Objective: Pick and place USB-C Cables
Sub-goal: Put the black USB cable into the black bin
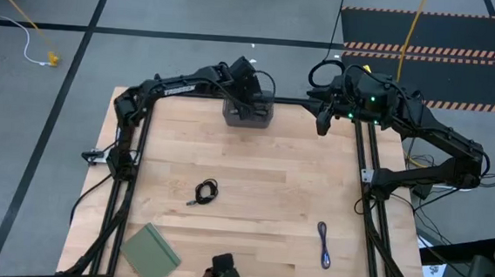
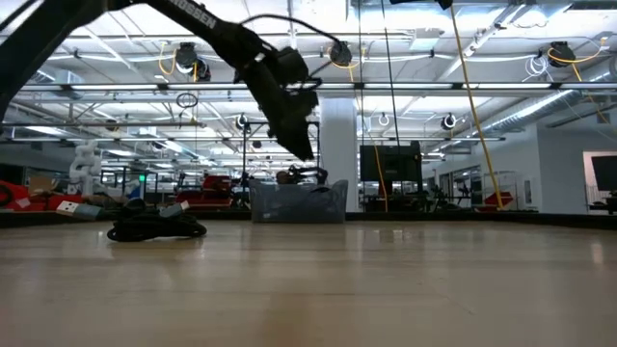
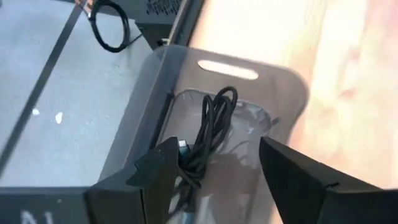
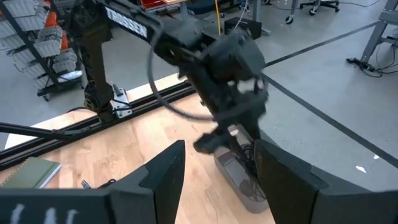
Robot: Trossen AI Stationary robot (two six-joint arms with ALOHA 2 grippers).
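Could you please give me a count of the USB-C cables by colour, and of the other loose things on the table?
Black cables: 2, one coiled on the table, one in the grey tray
Purple-blue cable: 1
Grey tray: 1
Green pad: 1
Total: 5

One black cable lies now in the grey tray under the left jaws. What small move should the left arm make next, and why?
Probably lift the left gripper straight up, away from the grey tray. Its jaws stand open and the black cable lies loose inside the tray. The coiled black cable and the purple cable wait on the table.
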